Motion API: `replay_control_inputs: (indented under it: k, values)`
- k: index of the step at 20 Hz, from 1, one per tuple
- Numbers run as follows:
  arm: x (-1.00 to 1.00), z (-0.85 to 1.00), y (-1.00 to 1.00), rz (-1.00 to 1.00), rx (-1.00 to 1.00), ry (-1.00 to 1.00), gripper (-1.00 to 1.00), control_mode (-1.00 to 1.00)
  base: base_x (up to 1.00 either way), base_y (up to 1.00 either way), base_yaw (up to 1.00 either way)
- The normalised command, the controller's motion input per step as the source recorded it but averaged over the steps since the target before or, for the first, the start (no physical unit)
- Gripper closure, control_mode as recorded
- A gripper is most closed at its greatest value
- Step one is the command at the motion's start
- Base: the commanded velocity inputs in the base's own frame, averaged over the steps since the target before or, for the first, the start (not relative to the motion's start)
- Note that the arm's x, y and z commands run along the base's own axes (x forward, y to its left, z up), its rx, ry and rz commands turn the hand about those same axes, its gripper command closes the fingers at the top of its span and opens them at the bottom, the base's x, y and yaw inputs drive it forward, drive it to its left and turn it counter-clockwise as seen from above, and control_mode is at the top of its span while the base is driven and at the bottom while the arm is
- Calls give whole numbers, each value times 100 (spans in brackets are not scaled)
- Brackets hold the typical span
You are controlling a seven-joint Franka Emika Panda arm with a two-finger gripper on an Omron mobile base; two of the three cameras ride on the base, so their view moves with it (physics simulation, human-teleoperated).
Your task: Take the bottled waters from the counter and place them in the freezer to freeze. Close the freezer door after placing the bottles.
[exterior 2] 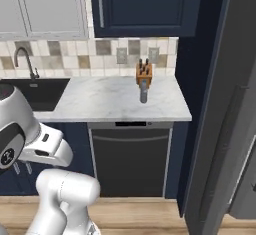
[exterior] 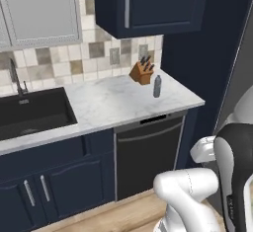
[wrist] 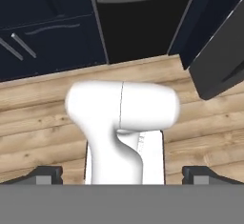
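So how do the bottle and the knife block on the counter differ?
The bottle is a slim grey cylinder; the knife block is a broader brown wooden wedge. The bottle stands upright and is shorter; the knife block leans, with dark handles sticking out. The bottle stands nearer the counter's front, the knife block by the wall. Both rest on the counter.

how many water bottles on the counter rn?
1. A small ribbed translucent grey plastic bottle stands on the white marble counter, just in front of the wooden knife block. No other can be seen behind it.
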Motion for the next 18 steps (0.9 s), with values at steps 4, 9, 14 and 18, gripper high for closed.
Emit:
replay_control_inputs:
  k: [4, 9, 14, 18]
  values:
    - [0, 0, 0, 0, 0, 0, -100, 100, 34, 39, -14]
    - [0, 0, 0, 0, 0, 0, -100, 100, 37, 36, -12]
    - [0, 0, 0, 0, 0, 0, -100, 100, 43, 33, -10]
    - [0, 0, 0, 0, 0, 0, -100, 100, 44, 41, -8]
